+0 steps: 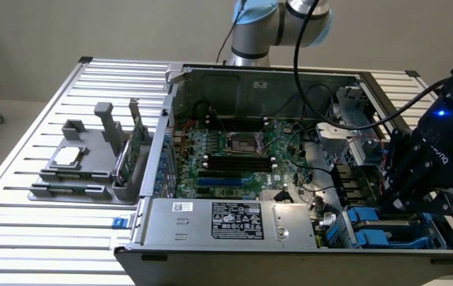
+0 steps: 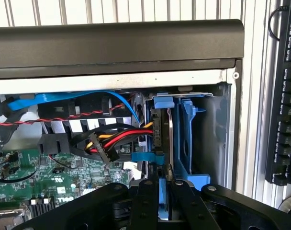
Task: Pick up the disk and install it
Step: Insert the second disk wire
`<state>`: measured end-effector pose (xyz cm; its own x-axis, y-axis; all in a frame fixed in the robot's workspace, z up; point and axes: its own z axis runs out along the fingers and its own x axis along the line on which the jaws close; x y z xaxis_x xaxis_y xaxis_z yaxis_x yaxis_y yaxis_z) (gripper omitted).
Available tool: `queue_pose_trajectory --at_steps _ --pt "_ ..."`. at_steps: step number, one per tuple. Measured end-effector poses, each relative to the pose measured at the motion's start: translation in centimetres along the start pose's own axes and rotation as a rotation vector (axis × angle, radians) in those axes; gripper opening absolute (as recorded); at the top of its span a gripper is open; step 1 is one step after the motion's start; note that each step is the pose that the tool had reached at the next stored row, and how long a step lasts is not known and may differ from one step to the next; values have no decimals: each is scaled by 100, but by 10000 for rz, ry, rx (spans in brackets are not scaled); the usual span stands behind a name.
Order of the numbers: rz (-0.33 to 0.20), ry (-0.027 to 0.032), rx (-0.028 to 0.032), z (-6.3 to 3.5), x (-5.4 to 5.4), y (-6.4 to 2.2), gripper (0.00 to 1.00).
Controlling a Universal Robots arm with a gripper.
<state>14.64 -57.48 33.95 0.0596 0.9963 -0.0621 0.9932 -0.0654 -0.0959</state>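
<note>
Tool [image 2: 163, 191] clenched on the flat silver-grey metal disk with blue plastic carrier frame [image 2: 161, 143].
Around it, the open black computer case [image 1: 290, 253] on the slatted metal table [image 1: 43, 238]; disk stands on edge in the blue drive bay [image 2: 191, 139] directly ahead of the tool.

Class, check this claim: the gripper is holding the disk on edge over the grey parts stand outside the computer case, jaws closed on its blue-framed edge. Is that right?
Not quite. The place is wrong: the gripper holds the disk on edge inside the computer case, in the blue drive bay at its corner, not over the grey parts stand. The wrist view shows this; the jaws are closed on the blue-framed edge.
</note>
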Motion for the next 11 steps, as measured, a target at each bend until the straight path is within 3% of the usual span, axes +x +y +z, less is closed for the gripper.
queue_pose_trajectory --at_steps 11 --pt "32 2 24 7 1 1 16"
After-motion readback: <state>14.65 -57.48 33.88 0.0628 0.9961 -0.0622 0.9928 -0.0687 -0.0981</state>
